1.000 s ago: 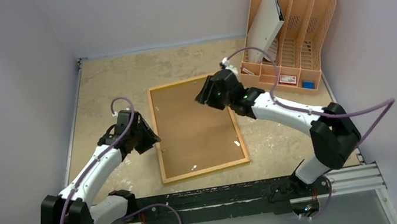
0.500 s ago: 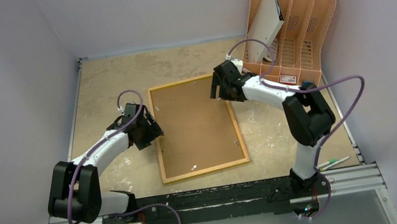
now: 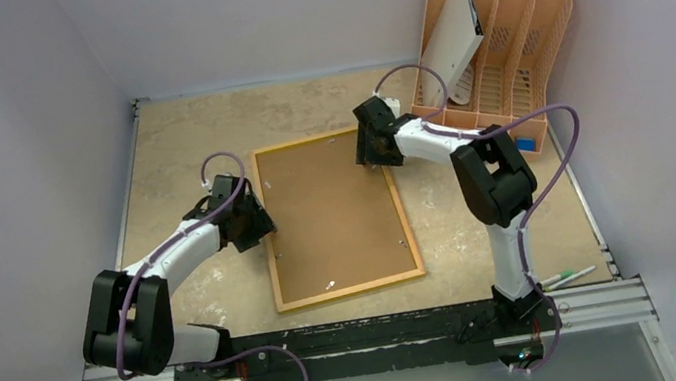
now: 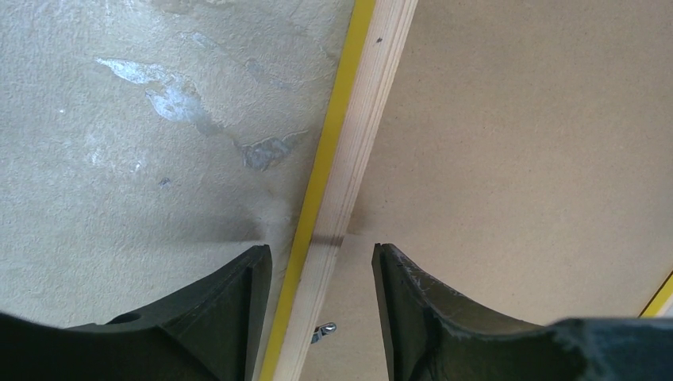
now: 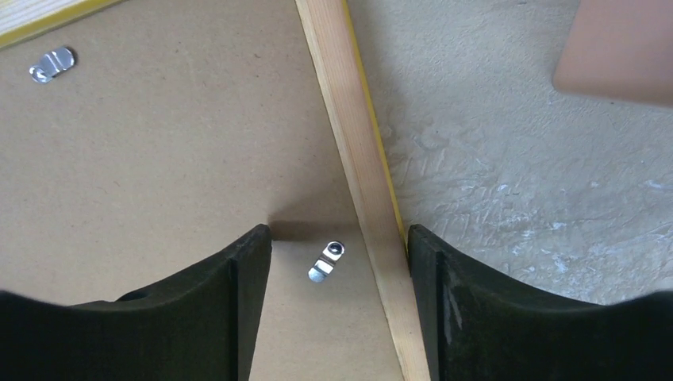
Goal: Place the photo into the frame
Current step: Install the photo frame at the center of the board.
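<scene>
1. The frame [image 4: 349,159] shows pale wood grain on its back, with a bright yellow strip along its outer edge.
2. The backing board [image 3: 333,216] inside it is a plain, even brown. Its turn clips [image 5: 326,262] are shiny silver.
3. The table [image 3: 194,131] is mottled beige with paler, whitish blotches.
4. The left gripper [image 4: 321,266] and right gripper [image 5: 340,242] are matte black.
5. The left arm [image 3: 178,260] and right arm [image 3: 428,142] have white shells and black joints, and the cables [image 3: 408,68] are purple.
6. The desk organiser [image 3: 513,33] is peach. The panel [image 3: 451,42] leaning in it is white, and a small item [image 3: 524,144] in its front tray is blue.
7. The walls [image 3: 4,149] are pale lavender-grey.
</scene>
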Robot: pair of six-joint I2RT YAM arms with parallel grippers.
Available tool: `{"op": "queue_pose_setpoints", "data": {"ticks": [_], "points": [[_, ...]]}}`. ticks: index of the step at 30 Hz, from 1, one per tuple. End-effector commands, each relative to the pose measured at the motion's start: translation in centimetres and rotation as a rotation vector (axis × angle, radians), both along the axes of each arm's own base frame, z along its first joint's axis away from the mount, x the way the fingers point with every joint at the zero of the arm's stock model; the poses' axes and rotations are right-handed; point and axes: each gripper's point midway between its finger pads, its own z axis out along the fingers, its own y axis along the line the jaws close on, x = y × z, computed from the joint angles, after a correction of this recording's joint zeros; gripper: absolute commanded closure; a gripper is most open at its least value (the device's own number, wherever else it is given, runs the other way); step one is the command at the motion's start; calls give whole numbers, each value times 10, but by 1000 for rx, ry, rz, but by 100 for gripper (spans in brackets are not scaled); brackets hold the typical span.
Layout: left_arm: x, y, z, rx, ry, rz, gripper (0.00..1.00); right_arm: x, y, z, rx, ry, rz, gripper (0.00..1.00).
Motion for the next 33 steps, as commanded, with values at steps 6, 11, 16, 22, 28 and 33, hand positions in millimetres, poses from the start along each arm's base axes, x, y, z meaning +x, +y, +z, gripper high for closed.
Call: {"op": "queue_pose_setpoints", "data": {"ticks": [6,11,16,22,28,33], "points": [[11,1,9,-2,-56,0,50,-7,7,4,28,22,101,46],[9,1,8,-2,-55,5,51,-19,9,7,51,38,139,39],[8,2,7,-6,-56,9,52,-33,4,-1,45,76,148,39],[8,1,9,-15,-63,14,52,-40,-6,2,42,55,146,42],[7,1,8,-16,-61,17,53,-29,-7,-2,39,40,132,38],[6,2,7,-11,-58,15,53,-17,-4,3,41,18,113,31]]}}
